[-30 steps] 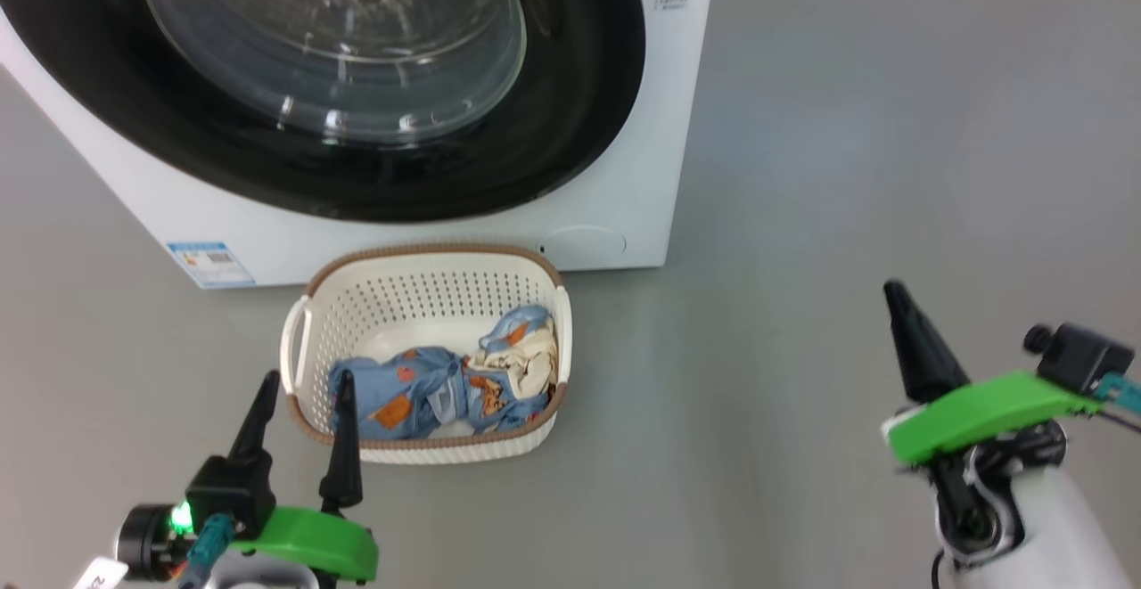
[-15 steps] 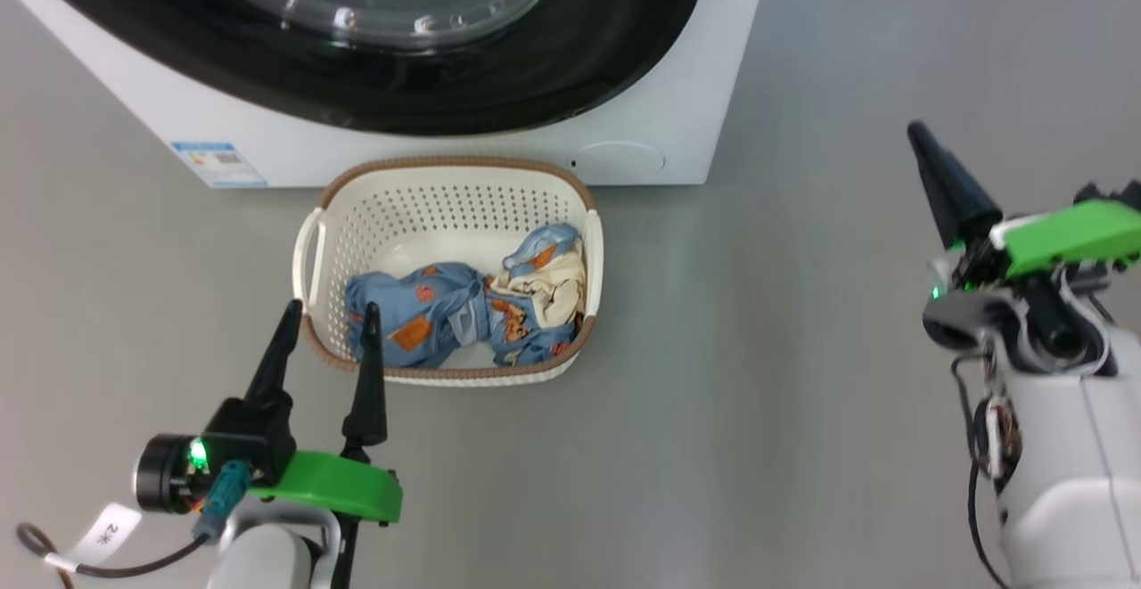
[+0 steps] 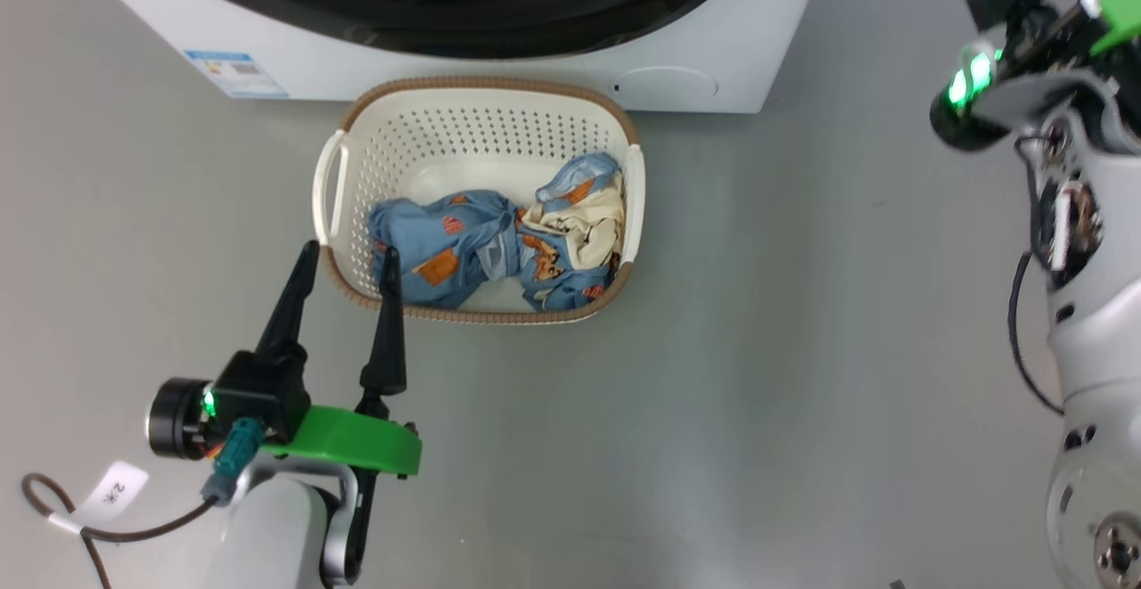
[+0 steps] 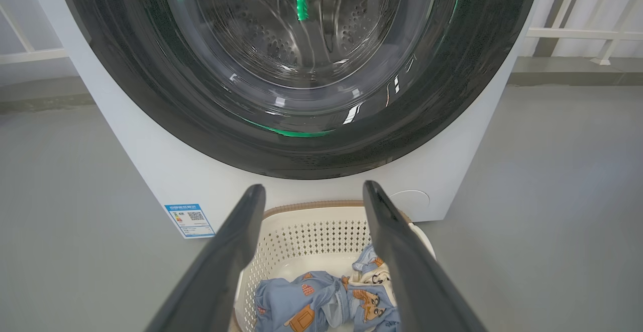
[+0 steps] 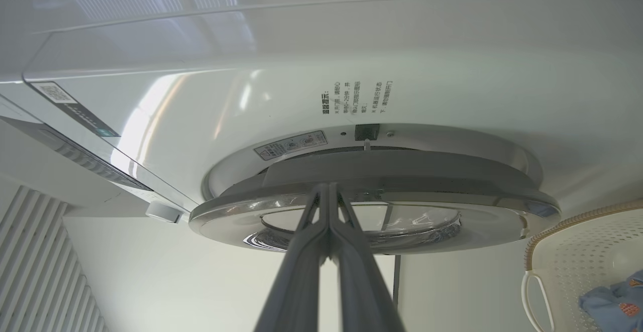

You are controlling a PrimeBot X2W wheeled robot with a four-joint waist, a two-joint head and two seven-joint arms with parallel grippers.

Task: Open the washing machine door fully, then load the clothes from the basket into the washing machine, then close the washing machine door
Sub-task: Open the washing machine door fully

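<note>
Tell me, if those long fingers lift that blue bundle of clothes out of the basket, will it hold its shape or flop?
Probably flop: the clothes lie crumpled in soft folds, so loose ends would likely dangle. They look thin and light. The blue and cream pieces seem tangled together in the basket, so one pinch may drag both out.

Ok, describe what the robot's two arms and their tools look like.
The left tool and right tool each have two long, tapering dark fingers on a bright green bracket, with a green light glowing by the wrist. The forearms are glossy white. A dark cable with a white tag trails from the left wrist.
</note>
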